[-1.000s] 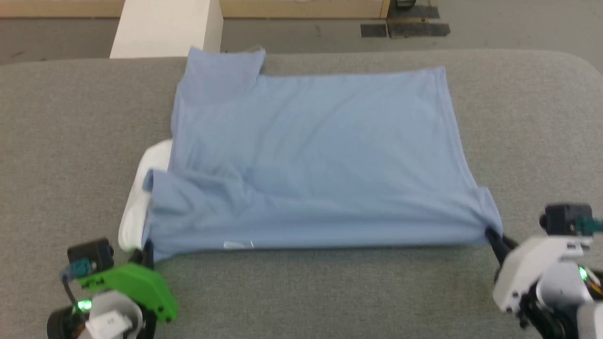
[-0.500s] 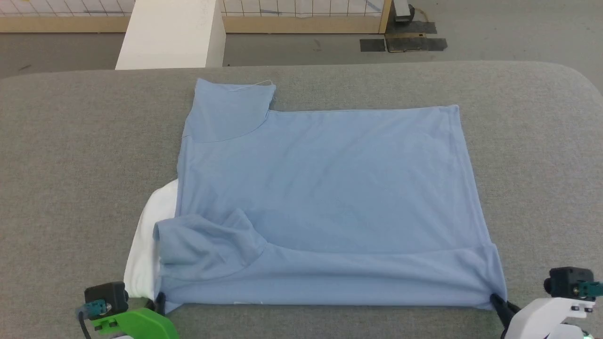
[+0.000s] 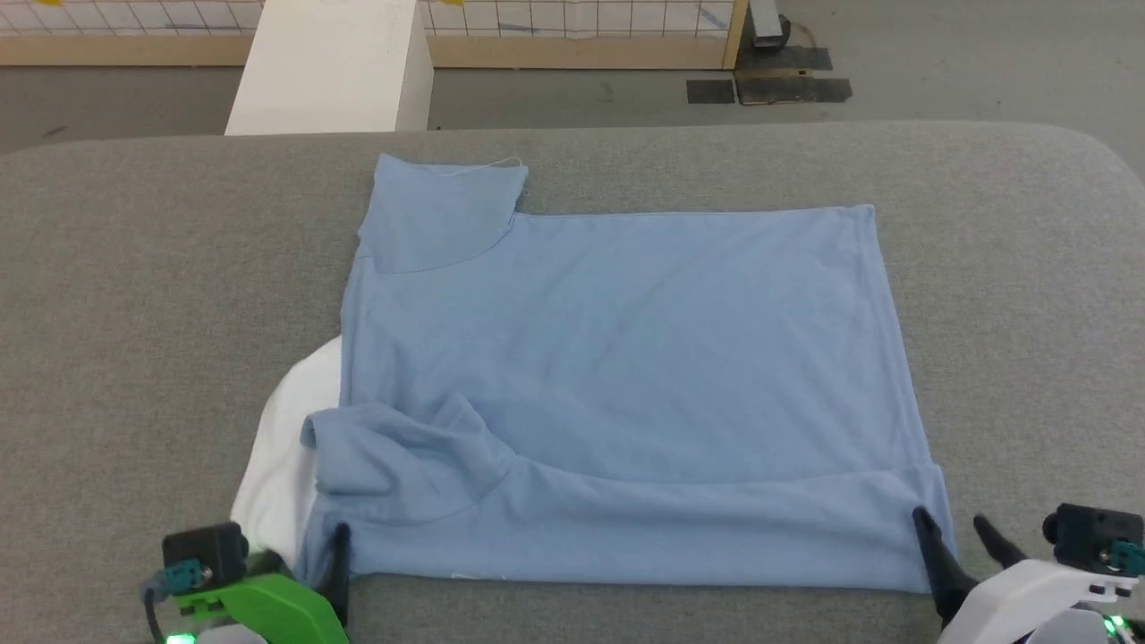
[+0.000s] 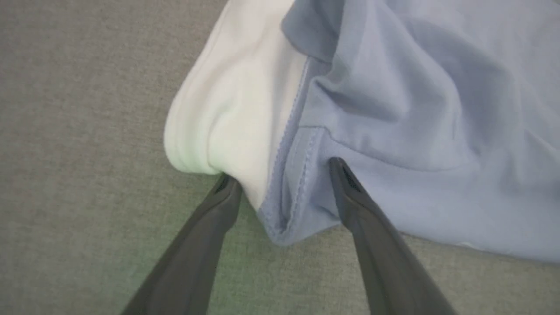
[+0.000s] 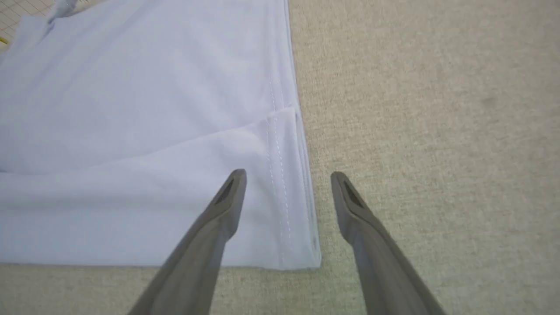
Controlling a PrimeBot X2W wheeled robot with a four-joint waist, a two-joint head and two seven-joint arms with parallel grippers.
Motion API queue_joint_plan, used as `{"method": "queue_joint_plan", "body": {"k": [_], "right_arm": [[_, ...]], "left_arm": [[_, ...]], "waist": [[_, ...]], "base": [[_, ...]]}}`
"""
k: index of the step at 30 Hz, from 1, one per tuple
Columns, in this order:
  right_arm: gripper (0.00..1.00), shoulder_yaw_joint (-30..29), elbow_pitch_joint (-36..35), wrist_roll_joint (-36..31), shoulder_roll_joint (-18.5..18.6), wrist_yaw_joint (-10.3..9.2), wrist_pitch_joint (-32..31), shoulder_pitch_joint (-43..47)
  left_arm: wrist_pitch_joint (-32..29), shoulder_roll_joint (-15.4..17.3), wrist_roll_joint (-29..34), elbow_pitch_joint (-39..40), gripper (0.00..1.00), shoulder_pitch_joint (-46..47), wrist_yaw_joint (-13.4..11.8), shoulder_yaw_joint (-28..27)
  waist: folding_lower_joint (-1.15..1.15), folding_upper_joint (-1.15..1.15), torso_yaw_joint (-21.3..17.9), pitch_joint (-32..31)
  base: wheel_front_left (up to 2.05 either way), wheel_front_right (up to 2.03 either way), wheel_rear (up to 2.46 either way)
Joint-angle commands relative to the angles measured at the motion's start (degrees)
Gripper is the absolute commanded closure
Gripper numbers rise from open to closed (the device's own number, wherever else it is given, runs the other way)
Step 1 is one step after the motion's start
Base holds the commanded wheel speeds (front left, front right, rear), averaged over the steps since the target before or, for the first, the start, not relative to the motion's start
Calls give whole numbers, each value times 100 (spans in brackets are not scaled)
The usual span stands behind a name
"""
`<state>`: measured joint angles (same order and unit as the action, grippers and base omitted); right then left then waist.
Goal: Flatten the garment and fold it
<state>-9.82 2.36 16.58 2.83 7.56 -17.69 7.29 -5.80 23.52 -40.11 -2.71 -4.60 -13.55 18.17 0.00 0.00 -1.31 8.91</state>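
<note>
So the light blue T-shirt is laid out mostly flat in the middle of the grey fabric tabletop. Its near edge is doubled over into a band running left to right. One short sleeve lies smooth at the far left. The other sleeve is bunched up on top near the left front corner, and the white section pokes out from under it there.

The left gripper sits at that near-left corner, jaws spread wide and gripping nothing. The stitched hem corner sits between them, with one finger by the white bit and one over the blue.

The right gripper is at the near-right corner, jaws also wide apart and empty. One finger is over the shirt, the other over bare tabletop, and the side hem runs between them.
</note>
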Motion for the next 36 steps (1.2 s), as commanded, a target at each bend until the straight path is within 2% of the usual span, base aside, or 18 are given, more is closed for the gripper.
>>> {"method": "queue_joint_plan", "body": {"k": [1, 7, 12, 19, 24, 26, 31, 36], "right_arm": [[0, 55, -106, -22, 5, -8, 272, -39], [0, 326, -520, -284, 5, -8, 1506, -298], [0, 456, -703, -517, 5, -8, 2178, -713], [0, 619, -771, -603, 20, -8, 2430, -1234], [0, 822, -760, -555, 32, -8, 2479, -1611], [0, 904, -749, -531, 33, -8, 2513, -1728], [0, 1046, -728, -475, 30, -8, 2583, -1932], [0, 1165, -689, -430, 23, -8, 2670, -2054]], "left_arm": [[129, 145, 165, 112, 0, 192, 75, -17], [414, 604, 772, 492, 0, 959, 202, -47], [421, 735, 1030, 498, 0, 2171, 481, -21], [-49, 890, 1001, -171, 0, 3824, 998, 10], [-892, 1063, 754, -885, 0, 4985, 1353, -2], [-1336, 1136, 677, -1129, 0, 5359, 1389, 6], [-2496, 1302, 467, -1472, 0, 6042, 1222, -41], [-3560, 1466, 396, -1500, 0, 6441, 813, -57]], "waist": [[0, 0, -23, 27], [0, 0, -118, 297], [0, 0, -252, 764], [0, 0, -525, 1506], [0, 0, -819, 2028], [0, 0, -929, 2182], [0, 0, -1188, 2528], [0, 0, -1370, 2804]], "base": [[0, 0, 0], [0, 0, 0], [0, 0, 0], [0, 0, 0], [0, 0, 0], [0, 0, 0], [0, 0, 0], [0, 0, 0]]}}
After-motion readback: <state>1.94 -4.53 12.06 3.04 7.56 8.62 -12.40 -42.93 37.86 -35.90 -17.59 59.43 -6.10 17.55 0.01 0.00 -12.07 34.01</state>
